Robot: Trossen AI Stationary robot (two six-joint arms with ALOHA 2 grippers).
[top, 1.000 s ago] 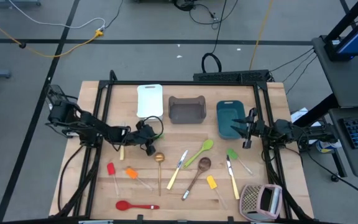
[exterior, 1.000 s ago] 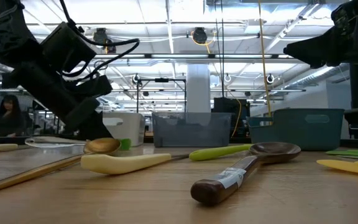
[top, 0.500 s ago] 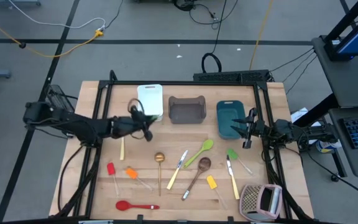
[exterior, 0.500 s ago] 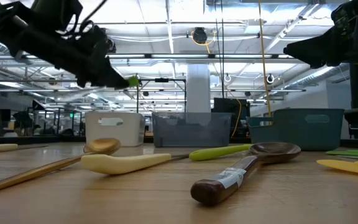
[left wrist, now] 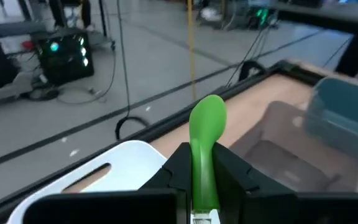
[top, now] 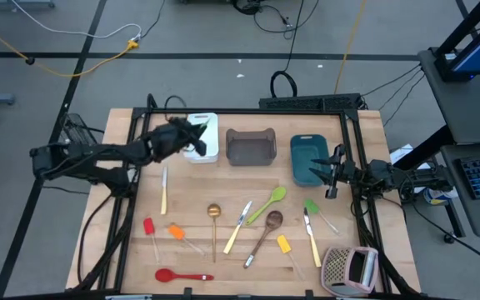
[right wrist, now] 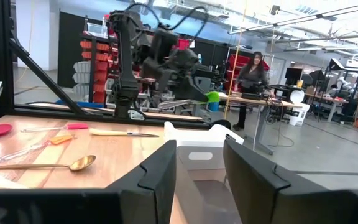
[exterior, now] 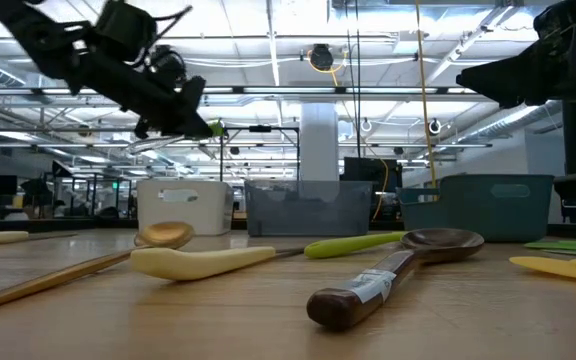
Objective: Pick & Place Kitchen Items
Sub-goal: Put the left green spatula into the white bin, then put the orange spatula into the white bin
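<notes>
Above the white tub (top: 202, 136) at the far left of the table (top: 365, 179), the left gripper (top: 194, 137) hangs clenched on a green spatula (left wrist: 202, 146), so the utensil sits directly over the bin it seems meant for. Its long axis runs out forward between the 2 fingers, the rounded green blade leading and the handle hidden in the grip. From this pose the drop looks like a matter of lowering and letting go. That blade is glossy, smooth and bright green, paddle-shaped on a narrower neck. Just to the right stand the grey tub (top: 250, 147) and the teal tub (top: 308, 158). Beside the teal one waits the right gripper (top: 332, 171), fingers apart and empty, well clear of the left arm's work.
</notes>
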